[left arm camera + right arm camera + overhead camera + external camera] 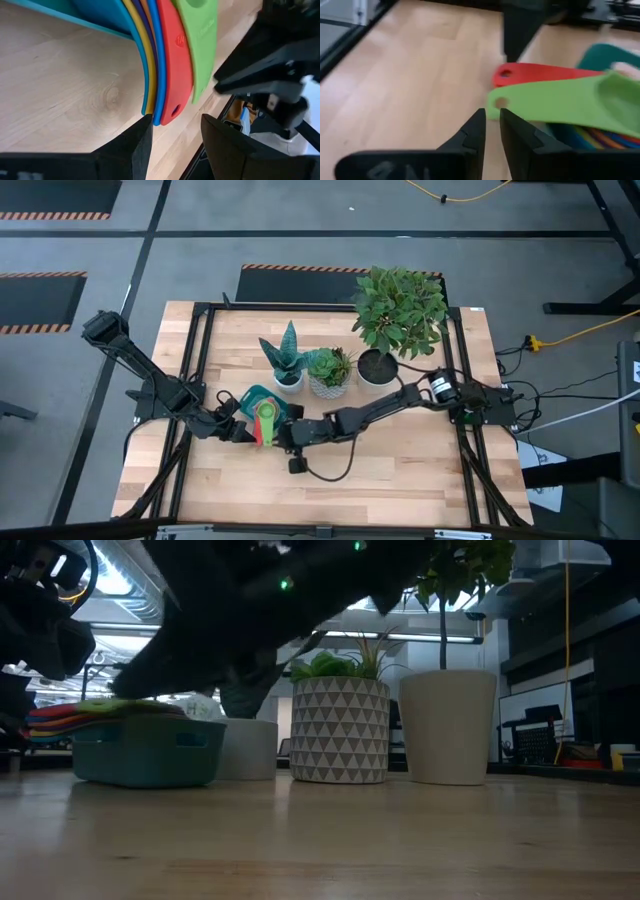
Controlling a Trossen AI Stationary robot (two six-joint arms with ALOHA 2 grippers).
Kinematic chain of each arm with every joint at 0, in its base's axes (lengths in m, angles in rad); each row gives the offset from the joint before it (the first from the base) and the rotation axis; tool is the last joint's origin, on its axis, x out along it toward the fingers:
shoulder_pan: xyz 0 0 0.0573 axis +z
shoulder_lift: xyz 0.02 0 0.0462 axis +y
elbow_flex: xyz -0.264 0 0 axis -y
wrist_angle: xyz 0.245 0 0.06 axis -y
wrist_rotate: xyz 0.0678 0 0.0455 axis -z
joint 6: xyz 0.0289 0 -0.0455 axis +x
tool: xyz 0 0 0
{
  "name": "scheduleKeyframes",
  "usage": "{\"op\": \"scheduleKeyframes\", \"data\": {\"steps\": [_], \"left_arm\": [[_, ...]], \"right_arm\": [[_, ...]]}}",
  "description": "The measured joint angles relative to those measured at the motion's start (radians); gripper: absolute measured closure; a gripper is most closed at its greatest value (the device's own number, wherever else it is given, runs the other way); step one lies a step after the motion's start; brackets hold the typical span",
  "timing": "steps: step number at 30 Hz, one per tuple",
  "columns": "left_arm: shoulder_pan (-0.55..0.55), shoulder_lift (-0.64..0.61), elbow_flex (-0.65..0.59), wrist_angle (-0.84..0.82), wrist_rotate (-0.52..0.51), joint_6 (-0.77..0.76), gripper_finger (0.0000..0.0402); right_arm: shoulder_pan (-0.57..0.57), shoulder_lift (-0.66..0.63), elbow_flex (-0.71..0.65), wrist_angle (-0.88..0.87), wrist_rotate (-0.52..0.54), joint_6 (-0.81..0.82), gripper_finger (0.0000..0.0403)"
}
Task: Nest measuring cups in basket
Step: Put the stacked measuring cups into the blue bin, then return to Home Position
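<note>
Two dark jointed arms, black cables, wedge-shaped fingers (pixel 135 145).

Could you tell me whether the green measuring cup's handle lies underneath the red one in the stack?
No, the green handle lies on top of the red handle.

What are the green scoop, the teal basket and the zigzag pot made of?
The green measuring cup looks like smooth matte plastic: flat even colour, moulded hole in its handle. The basket also seems plastic, slightly glossy, with moulded slots. The patterned pot could be glazed ceramic or painted plastic; its crisp grey triangles on white don't settle which.
</note>
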Motion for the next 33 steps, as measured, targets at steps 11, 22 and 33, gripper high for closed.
{"op": "scheduleKeyframes", "data": {"steps": [11,22,33], "left_arm": [[0.000,0.000,0.000,0.000,0.000,0.005,0.0241],[-0.015,-0.143,0.000,0.173,0.023,0.110,0.0241],[0.084,-0.209,0.000,0.411,-0.238,0.894,0.0241]], "right_arm": [[-0.015,0.016,-0.002,0.075,-0.052,0.001,0.0341],[-0.017,-0.105,-0.001,-0.061,-0.061,-0.009,0.0341],[-0.028,-0.334,-0.001,-0.406,-0.052,-0.033,0.0341]]}}
